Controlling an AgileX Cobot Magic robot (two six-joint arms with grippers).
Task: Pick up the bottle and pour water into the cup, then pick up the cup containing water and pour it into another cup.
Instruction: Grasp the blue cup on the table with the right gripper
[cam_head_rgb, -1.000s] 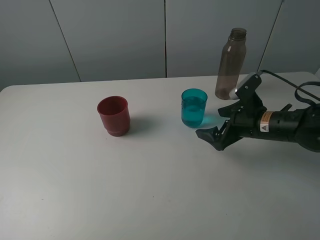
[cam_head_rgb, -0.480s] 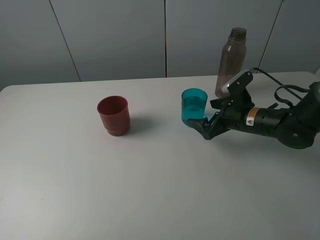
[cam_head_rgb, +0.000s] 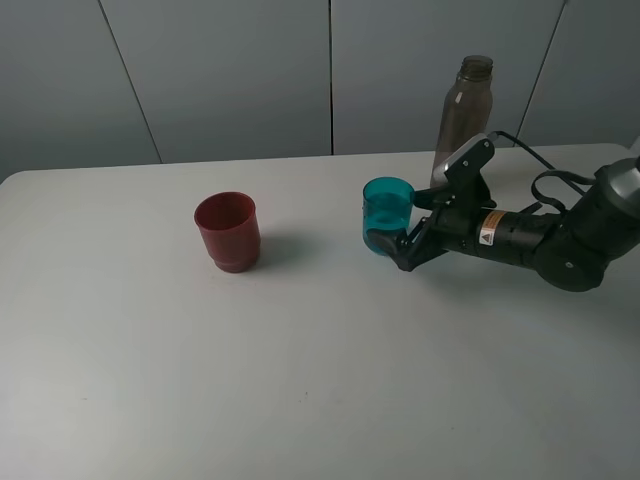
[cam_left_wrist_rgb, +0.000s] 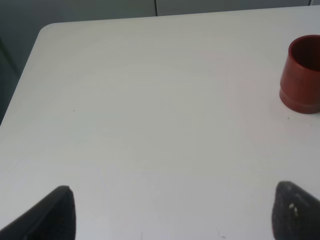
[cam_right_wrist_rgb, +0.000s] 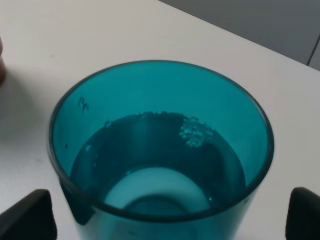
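1. The cup (cam_head_rgb: 388, 205) stands upright on the table (cam_head_rgb: 320, 380). It holds water (cam_right_wrist_rgb: 150, 165) to roughly half its height, with small bubbles at the surface.
2. The right gripper (cam_head_rgb: 398, 222) lies low at the cup, reaching in from the cup's right in the high view. Its jaws are spread wide and straddle the cup: one finger (cam_right_wrist_rgb: 25, 217) sits on each side of the wall, near the base. A narrow gap shows between each finger and the wall, so the cup is not gripped.
3. The bottle (cam_head_rgb: 462, 120) stands upright behind the cup and to its right, near it, clear of the gripper.
4. The red cup (cam_head_rgb: 228, 232) stands upright to the left of the cup, well apart from it.
5. The left gripper (cam_left_wrist_rgb: 175, 212) hangs over bare table, jaws wide and holding nothing, on the far side of the red cup from the cup.
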